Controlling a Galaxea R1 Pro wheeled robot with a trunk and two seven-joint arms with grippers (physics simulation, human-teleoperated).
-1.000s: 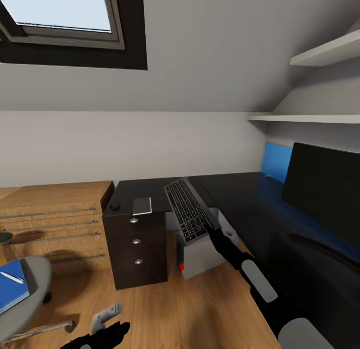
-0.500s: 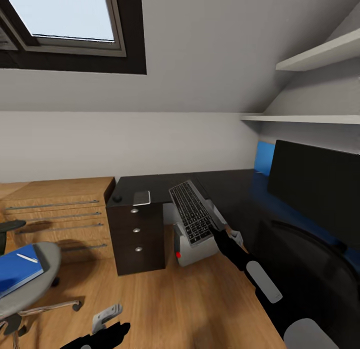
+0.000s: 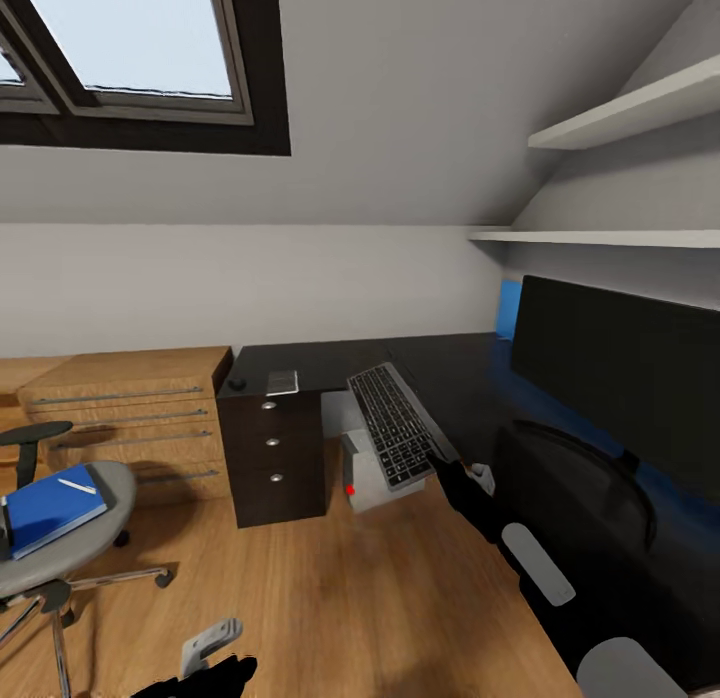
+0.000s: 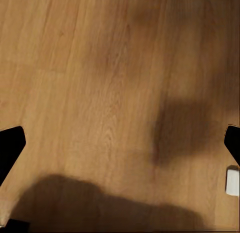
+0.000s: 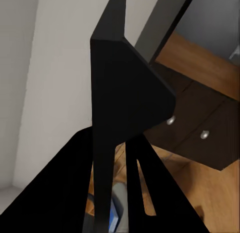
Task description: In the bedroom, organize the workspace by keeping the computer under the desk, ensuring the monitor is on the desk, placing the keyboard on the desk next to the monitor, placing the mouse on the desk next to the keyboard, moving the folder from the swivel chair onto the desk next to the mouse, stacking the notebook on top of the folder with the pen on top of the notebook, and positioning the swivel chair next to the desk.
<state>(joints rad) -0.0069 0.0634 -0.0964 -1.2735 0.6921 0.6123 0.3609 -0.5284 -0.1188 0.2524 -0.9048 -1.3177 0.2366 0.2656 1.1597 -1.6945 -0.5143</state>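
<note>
Keyboard (image 3: 398, 425): silver-grey frame, dark keys, carried tilted in the air at the front edge of the table (image 3: 470, 398), one short end clamped by the right gripper (image 3: 447, 465), the far end raised toward the wall. Key legends too small to read; no brand or writing legible on any item. Right wrist view: the keyboard (image 5: 120, 113) shows edge-on as a dark slab between the dark fingers (image 5: 145, 188), so the right gripper is clenched on it. Monitor (image 3: 620, 368): black, stands on the table at the right wing, ring base (image 3: 590, 478) in front of it. Computer (image 3: 375, 478): light-grey box with a red dot, on the floor (image 3: 330, 598) under the table, just beside the black drawer unit (image 3: 275, 453) with its round silver knobs. On the table above the drawer unit: mouse (image 3: 237, 384) near the corner, grey notebook (image 3: 283, 382) just beside it. Swivel chair (image 3: 60, 538): well apart from the table, in front of the light-wood drawer chest (image 3: 140, 418); blue folder (image 3: 50, 508) lies on its seat, white pen (image 3: 77, 486) on top of the folder. Left gripper (image 4: 120, 153): fingers (image 4: 10, 148) spread wide, grasping nothing, wood floor beneath.
</note>
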